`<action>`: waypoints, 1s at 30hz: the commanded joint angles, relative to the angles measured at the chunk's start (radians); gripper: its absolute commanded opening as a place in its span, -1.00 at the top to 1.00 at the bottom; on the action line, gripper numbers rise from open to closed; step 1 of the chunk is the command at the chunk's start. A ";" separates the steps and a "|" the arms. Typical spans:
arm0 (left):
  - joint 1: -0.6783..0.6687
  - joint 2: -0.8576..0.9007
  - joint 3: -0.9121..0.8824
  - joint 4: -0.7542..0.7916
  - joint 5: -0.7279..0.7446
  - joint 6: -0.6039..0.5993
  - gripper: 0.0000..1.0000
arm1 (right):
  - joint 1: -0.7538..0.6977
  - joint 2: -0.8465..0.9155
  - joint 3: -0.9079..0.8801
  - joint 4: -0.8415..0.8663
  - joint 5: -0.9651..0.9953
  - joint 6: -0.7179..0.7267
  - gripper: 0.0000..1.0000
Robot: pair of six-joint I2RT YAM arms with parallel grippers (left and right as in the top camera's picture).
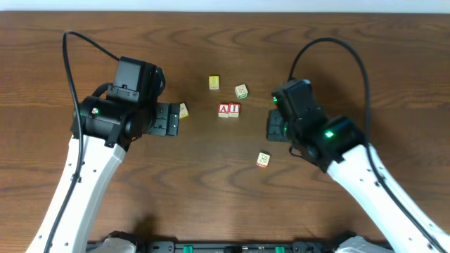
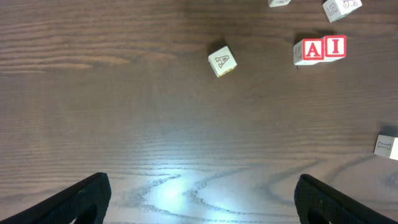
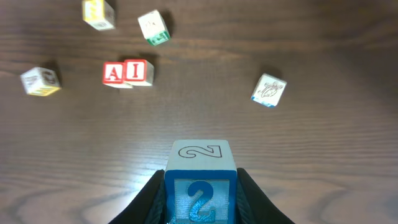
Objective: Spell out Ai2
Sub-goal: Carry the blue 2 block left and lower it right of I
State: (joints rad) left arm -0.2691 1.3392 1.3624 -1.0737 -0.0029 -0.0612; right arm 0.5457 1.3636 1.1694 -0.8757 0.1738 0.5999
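1. Clamps the 2 block point(image 3: 201, 177) in the right pincer point(image 3: 201, 202), arm reaching in from the right.
2. Hangs the left pincer point(image 2: 205, 199) released, jaws wide, over the worktop point(image 1: 211, 190).
3. Finds the A block point(image 1: 223, 109) touching the I block point(image 1: 234, 109), apart from the 2 block.

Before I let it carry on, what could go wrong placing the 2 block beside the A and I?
The right gripper holds the 2 block with jaws down both its sides, so setting it tight against the I block may shove that and the A block, which touch. The green-marked block lies close to that spot and might get bumped too.
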 commanded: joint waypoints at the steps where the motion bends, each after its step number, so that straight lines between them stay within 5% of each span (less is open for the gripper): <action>1: 0.001 0.000 -0.003 -0.002 0.004 -0.014 -0.91 | 0.003 0.066 -0.014 0.042 0.002 0.058 0.56; 15: 0.001 0.001 -0.003 0.001 0.004 -0.018 -0.91 | -0.028 0.455 0.150 0.160 -0.079 0.072 0.53; 30: 0.001 0.001 -0.003 0.010 0.003 -0.018 -0.91 | -0.056 0.561 0.172 0.281 -0.118 0.042 0.52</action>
State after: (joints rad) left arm -0.2691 1.3392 1.3624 -1.0657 -0.0029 -0.0742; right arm 0.4965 1.9213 1.3201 -0.6037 0.0582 0.6601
